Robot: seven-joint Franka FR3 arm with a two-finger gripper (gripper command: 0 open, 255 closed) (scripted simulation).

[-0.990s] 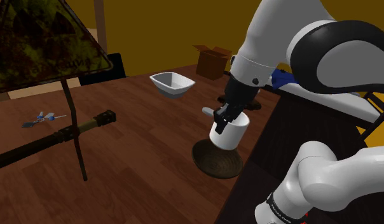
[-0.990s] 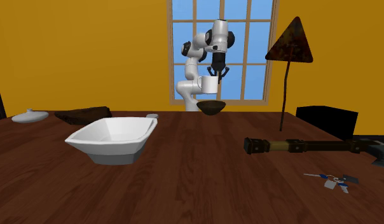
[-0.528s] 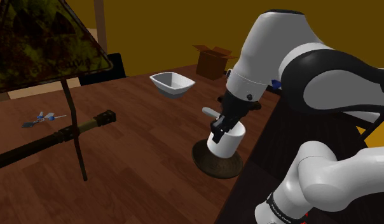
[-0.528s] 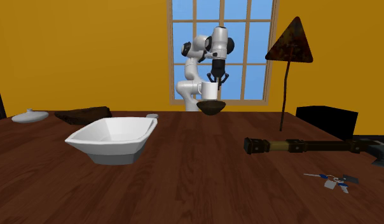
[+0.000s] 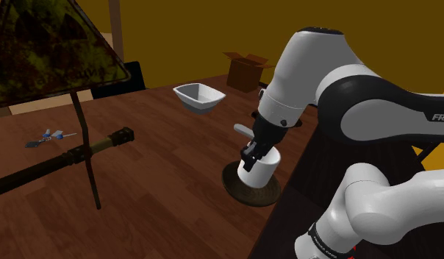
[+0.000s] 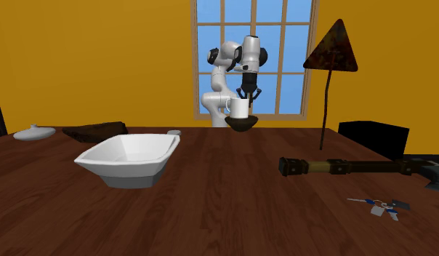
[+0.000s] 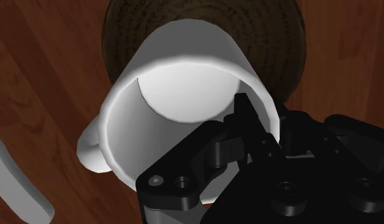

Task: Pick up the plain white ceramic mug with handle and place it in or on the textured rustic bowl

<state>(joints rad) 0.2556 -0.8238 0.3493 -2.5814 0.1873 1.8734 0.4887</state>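
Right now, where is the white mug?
In the shoulder view's lower middle, the white mug is clasped by its rim in the claw, right over the dark textured bowl near the table edge.

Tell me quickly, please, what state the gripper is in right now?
Gripper: closed on the rim of the white mug, holding it over the dark bowl.

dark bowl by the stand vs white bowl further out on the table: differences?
Colour: the dark bowl is brown and textured; the white bowl is plain and smooth.
Shape: the dark bowl is round; the white bowl has a squarish rim.
Contents: the dark bowl has the white mug in it, gripped at the rim by the end effector; the white bowl holds nothing.
Shared: both sit upright on the wooden table.
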